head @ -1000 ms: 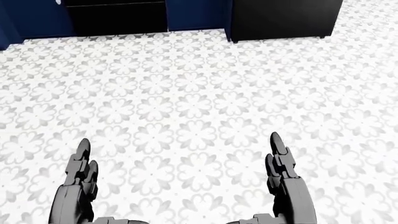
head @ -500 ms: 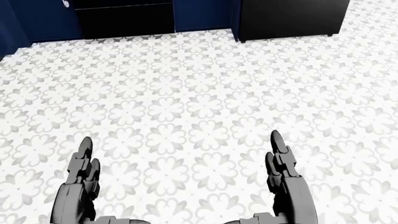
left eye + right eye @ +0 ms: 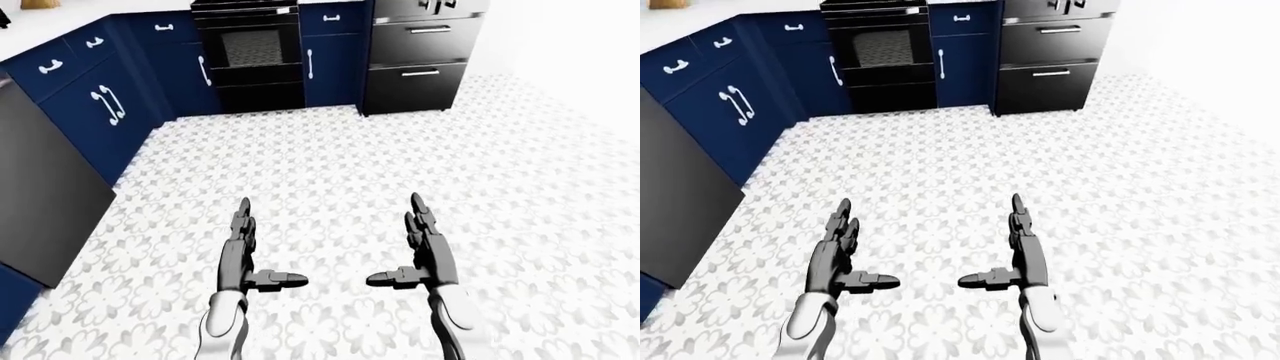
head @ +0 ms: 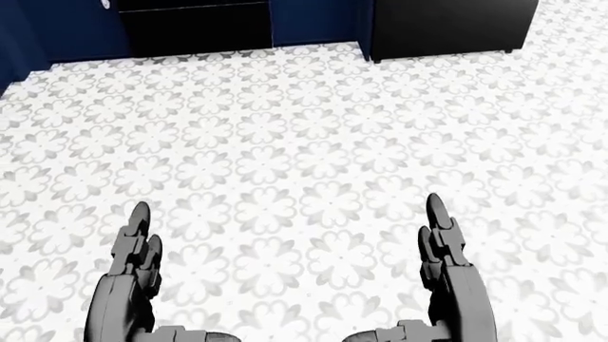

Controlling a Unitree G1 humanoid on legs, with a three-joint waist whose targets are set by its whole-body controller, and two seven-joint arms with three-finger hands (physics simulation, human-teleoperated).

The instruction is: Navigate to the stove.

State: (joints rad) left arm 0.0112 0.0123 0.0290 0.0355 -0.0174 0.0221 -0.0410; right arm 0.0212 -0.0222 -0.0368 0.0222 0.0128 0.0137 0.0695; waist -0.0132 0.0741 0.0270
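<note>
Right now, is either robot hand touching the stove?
Apart. The left-eye view shows the left robot hand and right robot hand open, low in the picture, with a wide stretch of patterned floor between them and the stove at the top.

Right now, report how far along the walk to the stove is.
Done: the black stove with its glass oven door is in sight, top of the left-eye view, between navy blue cabinets. In hand: facing it, open left hand and right hand empty. Left: crossing the white floral-tiled floor that separates the robot from it.
</note>
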